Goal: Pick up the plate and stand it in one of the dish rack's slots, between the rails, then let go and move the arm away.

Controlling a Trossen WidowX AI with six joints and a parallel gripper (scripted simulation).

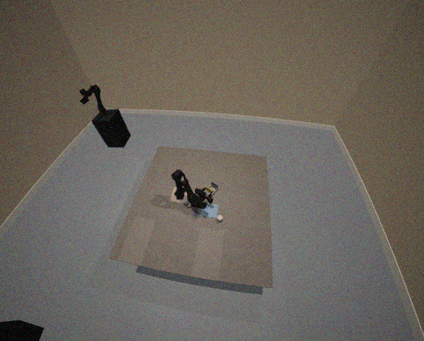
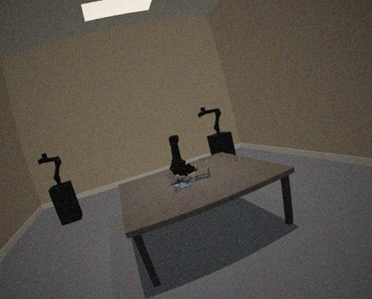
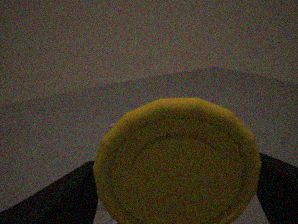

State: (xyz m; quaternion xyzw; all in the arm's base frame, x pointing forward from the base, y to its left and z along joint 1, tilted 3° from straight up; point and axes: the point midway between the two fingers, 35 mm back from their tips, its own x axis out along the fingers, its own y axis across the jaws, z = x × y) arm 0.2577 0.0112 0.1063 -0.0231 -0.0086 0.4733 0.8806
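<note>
The brown rectangular surface [image 1: 242, 246] [image 2: 251, 170] carries the black six-joint arm [image 1: 191, 194] [image 2: 175, 153], which bends down toward the grey wire-like dish rack [image 1: 215, 184] [image 2: 204, 176]. In the top view the rack lies on the far side of the light blue flat square [image 1: 211, 211] [image 2: 185, 185], and the small pale round item [image 1: 219, 217] sits just beside that square's near right corner. The end effector [image 1: 208, 194] [image 2: 192, 169] [image 3: 176, 168] is closed on the round yellow plate [image 1: 208, 190] [image 2: 195, 167] [image 3: 177, 175], with one finger at each side of its rim in the wrist view. The plate is at or just above the rack, its face turned toward the wrist camera, and I judge it to be steeply tilted or nearly upright. So the pick-up is done, and the carrying and turning look mostly done. Whether the lower rim is between the rails is too small to tell. What seems left is settling the plate fully in a slot, letting go, and moving the arm away.
</note>
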